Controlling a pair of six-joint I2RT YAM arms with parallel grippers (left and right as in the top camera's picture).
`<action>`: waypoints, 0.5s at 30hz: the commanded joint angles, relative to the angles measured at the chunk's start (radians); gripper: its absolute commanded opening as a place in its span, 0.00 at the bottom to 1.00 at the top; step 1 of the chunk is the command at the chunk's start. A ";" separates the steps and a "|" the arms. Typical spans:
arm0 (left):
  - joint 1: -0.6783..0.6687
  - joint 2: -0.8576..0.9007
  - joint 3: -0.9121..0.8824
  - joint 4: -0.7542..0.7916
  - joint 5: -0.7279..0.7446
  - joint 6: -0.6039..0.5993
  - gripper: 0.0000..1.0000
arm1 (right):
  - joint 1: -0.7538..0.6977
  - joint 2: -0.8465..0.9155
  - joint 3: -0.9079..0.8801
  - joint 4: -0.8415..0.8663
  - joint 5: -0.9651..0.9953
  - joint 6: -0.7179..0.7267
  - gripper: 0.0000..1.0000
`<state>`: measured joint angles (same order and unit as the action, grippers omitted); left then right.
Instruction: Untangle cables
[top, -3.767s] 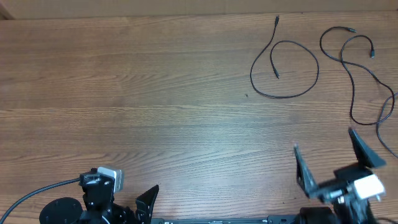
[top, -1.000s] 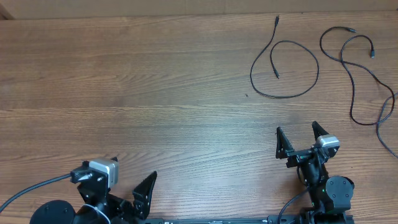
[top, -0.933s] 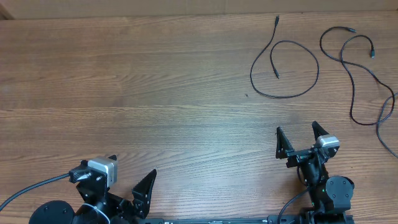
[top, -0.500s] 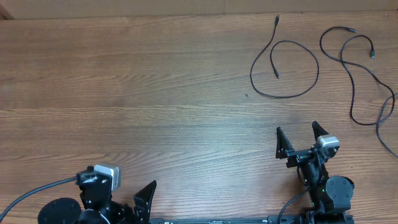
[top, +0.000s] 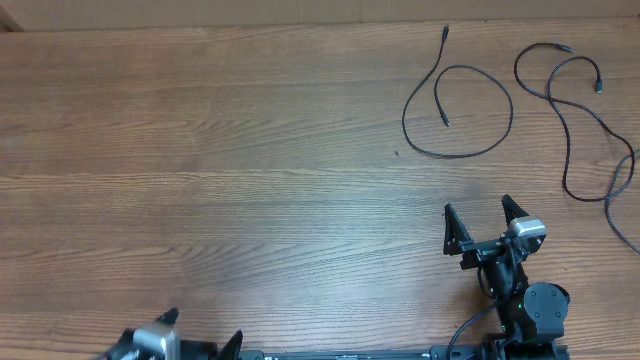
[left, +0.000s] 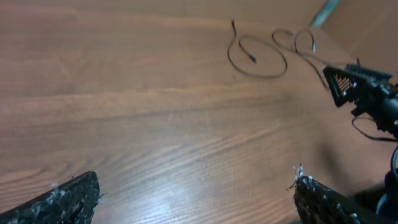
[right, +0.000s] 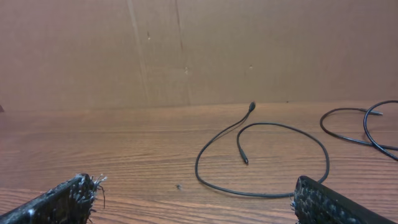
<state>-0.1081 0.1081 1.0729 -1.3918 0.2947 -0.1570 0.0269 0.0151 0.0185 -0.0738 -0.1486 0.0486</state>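
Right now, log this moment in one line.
left pincer open | right pincer open | shorter cable, longer cable apart, untouched

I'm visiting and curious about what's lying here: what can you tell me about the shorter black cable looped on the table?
The shorter cable is a thin, black, flexible cord lying flat on the wooden table, toward its far right. It curls into one open loop, with a small plug at each end: one points to the far edge, the other sits inside the loop. It lies apart from the longer cable; only the table touches it.
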 joint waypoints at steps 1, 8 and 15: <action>0.038 -0.074 0.001 0.000 -0.010 -0.004 1.00 | -0.001 -0.008 -0.010 0.003 0.015 0.004 1.00; 0.056 -0.104 0.015 -0.079 -0.011 -0.004 1.00 | -0.001 -0.008 -0.010 0.003 0.015 0.004 1.00; 0.056 -0.104 0.014 -0.169 -0.006 -0.005 1.00 | -0.001 -0.008 -0.010 0.003 0.015 0.004 1.00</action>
<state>-0.0582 0.0139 1.0805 -1.5555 0.2943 -0.1570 0.0269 0.0151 0.0185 -0.0746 -0.1486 0.0490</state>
